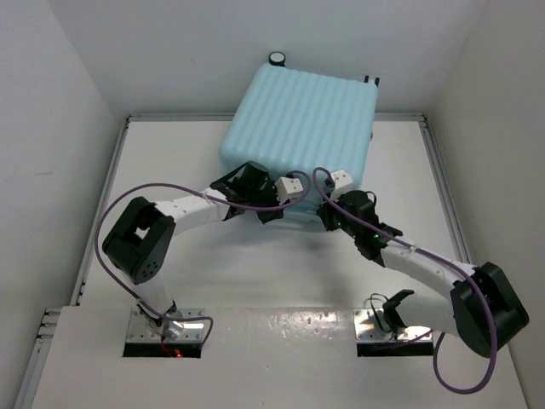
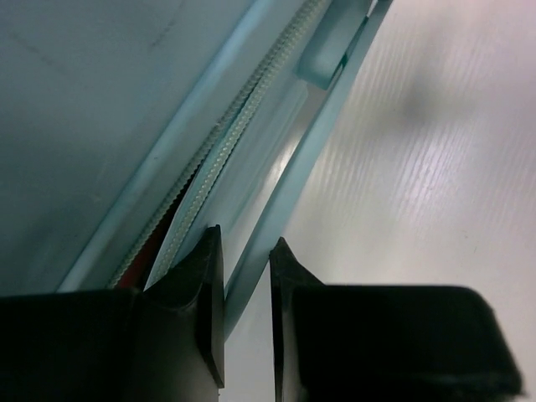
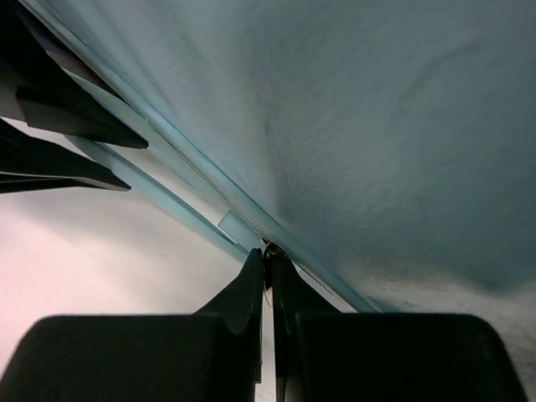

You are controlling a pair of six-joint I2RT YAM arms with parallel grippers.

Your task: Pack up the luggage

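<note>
— How far along are we?
— The luggage (image 1: 298, 119) lies closed, shell up, at the far edge of the table (image 1: 255, 273). I judge only the zipping is left.
— Which way does it point?
— Wheels far, long axis near-to-far, slightly skewed. My right gripper (image 3: 266, 255) is clenched at the zip seam (image 2: 243, 126). My left gripper (image 2: 247, 243) straddles the carry handle, and I can't tell if it grips.

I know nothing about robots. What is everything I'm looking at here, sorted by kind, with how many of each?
Pale blue suitcase: 1
Robot arms: 2, ending in the left gripper and the right gripper
White table: 1
Total: 4
</note>
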